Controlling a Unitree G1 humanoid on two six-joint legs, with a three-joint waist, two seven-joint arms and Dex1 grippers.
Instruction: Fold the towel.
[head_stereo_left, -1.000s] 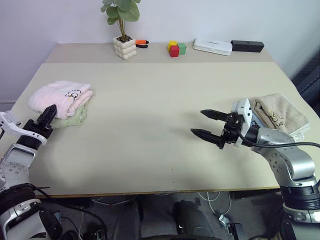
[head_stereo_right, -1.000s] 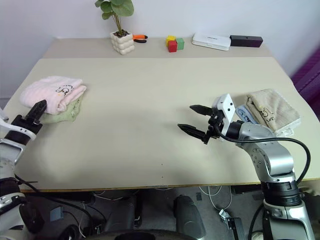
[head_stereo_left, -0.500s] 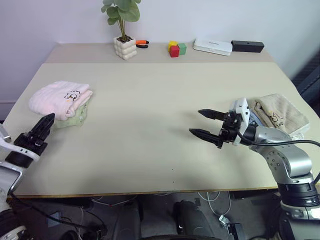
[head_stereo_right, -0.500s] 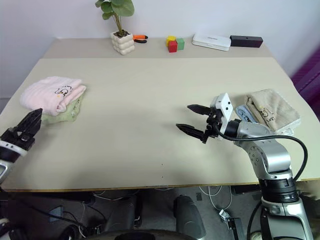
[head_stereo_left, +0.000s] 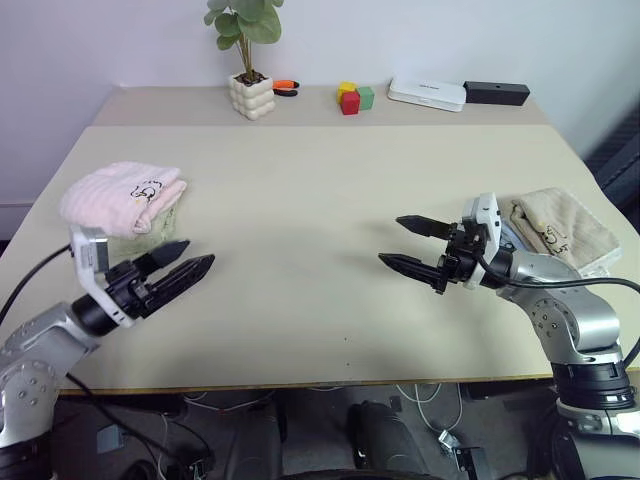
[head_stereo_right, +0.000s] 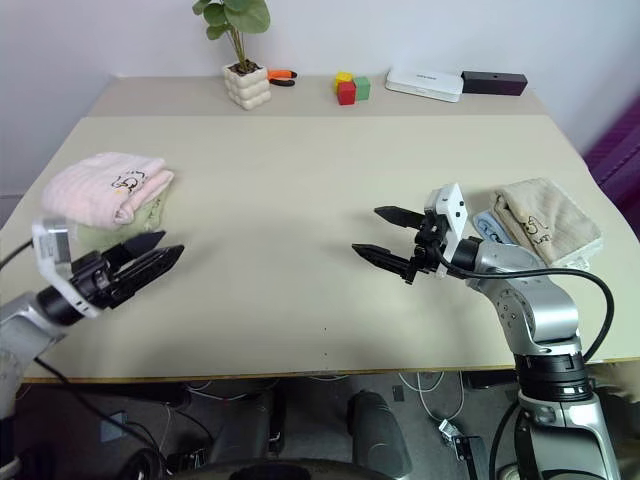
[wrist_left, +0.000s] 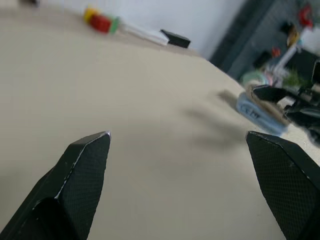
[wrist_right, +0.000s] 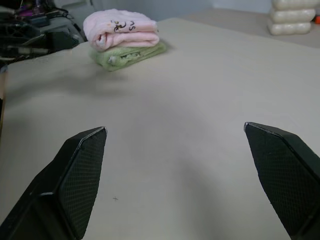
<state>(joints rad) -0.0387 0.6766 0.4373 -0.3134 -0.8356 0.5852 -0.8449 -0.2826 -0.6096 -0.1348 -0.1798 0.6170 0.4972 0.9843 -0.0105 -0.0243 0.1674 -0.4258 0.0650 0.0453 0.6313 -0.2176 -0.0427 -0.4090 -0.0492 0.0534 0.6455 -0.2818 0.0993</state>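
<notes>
folded towel (head_stereo_left: 122, 197) near table's (head_stereo_left: 300, 200) left edge; middle bare.

Pale pink towel (head_stereo_left: 122, 196), green towel (wrist_right: 127, 54) beneath

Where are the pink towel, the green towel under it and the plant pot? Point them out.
pink towel (head_stereo_left: 118, 195), left eye view, folded top.
green towel (wrist_right: 131, 54), right wrist view, front fold.
plant pot (head_stereo_right: 246, 88), right eye view, white side.

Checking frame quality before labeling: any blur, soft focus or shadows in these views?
Left wrist view: the far table edge, coloured blocks and right hand are soft; the near fingers are sharper. Right wrist view: the pink towel is mildly soft, with faint finger shadows on the table. Head views: evenly lit, sharp, with soft shadows under both hands.
</notes>
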